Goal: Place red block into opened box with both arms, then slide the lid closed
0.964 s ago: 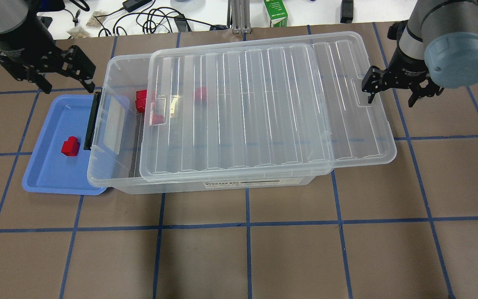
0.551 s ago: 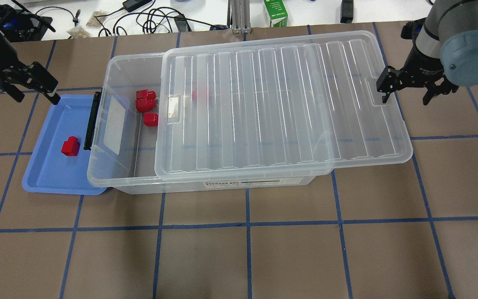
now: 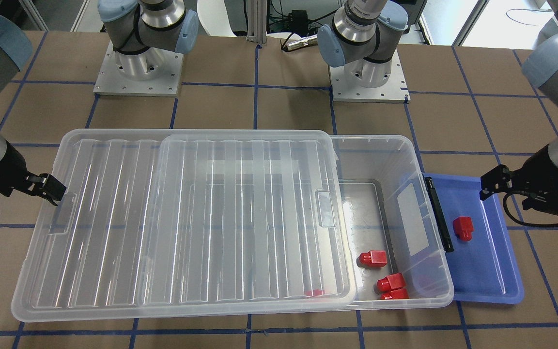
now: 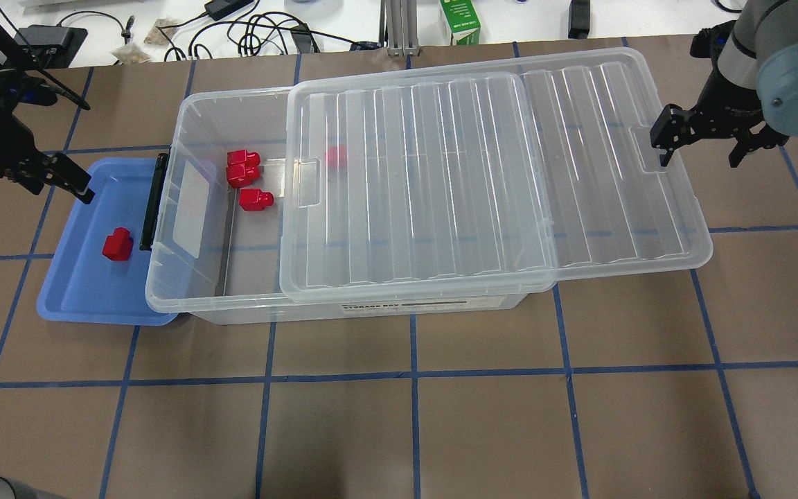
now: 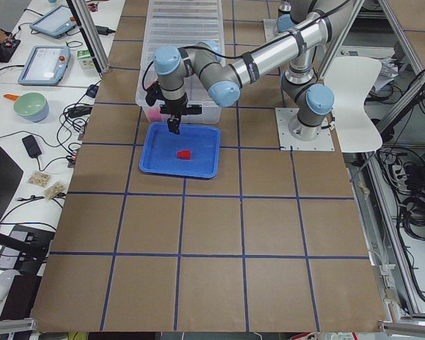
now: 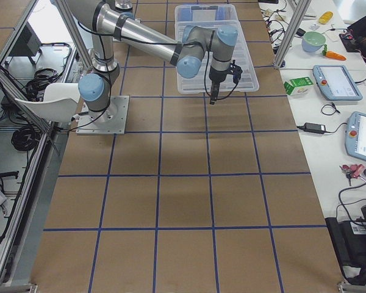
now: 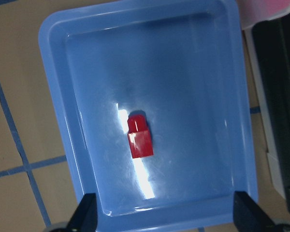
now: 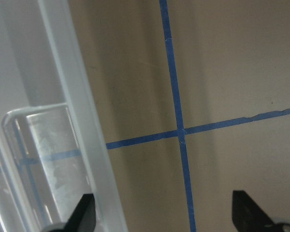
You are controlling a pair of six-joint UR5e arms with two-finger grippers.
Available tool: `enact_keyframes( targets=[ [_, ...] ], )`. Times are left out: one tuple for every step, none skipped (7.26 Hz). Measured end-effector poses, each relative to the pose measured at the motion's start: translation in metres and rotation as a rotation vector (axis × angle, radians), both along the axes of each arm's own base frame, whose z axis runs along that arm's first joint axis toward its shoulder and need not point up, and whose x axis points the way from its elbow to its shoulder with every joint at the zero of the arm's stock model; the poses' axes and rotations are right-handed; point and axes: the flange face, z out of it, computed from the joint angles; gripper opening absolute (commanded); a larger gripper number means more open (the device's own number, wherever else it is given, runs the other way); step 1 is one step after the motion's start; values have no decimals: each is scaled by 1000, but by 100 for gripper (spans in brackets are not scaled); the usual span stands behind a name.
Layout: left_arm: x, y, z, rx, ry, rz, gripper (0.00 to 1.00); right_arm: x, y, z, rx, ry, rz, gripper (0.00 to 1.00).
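Brown table [image 4: 413, 430], blue tape grid [image 4: 413, 375]; cables [image 4: 260, 31] on bench [image 4: 350, 21] behind; left hand [image 7: 164, 215], right hand [image 4: 698, 156] apart

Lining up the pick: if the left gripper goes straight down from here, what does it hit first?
Probably the blue tray near its rim, not the red block, which lies further in; the open left gripper hangs over that edge. Depth is unclear.
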Motion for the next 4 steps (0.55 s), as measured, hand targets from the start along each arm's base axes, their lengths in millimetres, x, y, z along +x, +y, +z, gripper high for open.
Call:
enact_keyframes(
  targets=[
    [0,1,-26,1,1,6,100,-3,-1,0,4,12,15,100],
    [1,3,-50,14,8,10,100,-9,-2,0,9,18,29,100],
    [2,3,-67,24,14,15,100,-17,-2,0,12,20,32,100],
    [8,4,-81,36,24,23,100,-24,-2,0,15,20,37,100]
  ],
)
